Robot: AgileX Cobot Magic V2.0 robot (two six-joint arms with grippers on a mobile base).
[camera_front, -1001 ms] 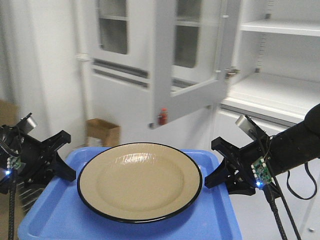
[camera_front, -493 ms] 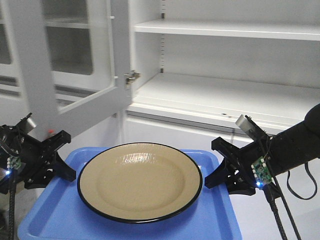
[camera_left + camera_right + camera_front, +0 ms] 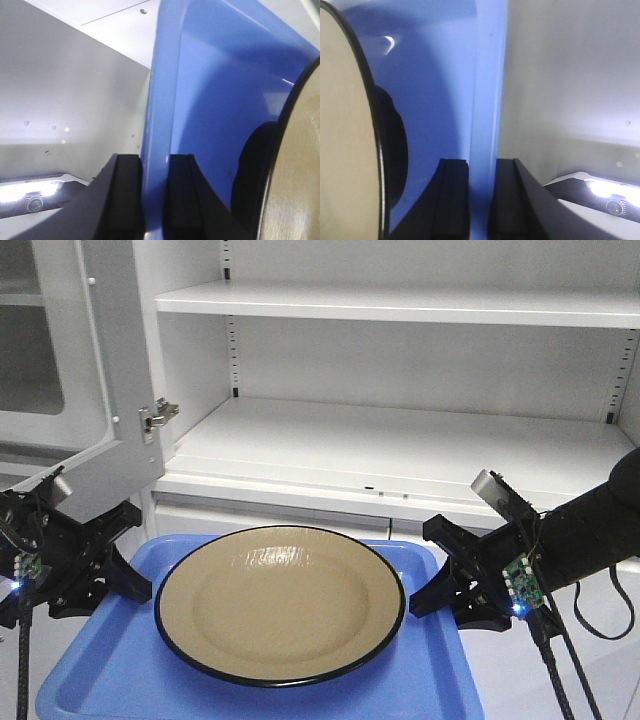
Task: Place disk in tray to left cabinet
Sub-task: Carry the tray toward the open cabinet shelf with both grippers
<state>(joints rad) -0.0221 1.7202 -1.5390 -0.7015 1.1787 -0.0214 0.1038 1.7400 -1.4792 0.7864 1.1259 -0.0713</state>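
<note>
The disk sits centred in the tray at lower centre, the tray's side rims pinched by the left gripper and the right gripper; the open left cabinet lies directly beyond, mid-frame

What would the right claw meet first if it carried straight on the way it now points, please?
The tray: its rim sits clamped in the right claw and runs straight ahead in the wrist view. The disk lies to one side of that line. Depth beyond is unclear.
</note>
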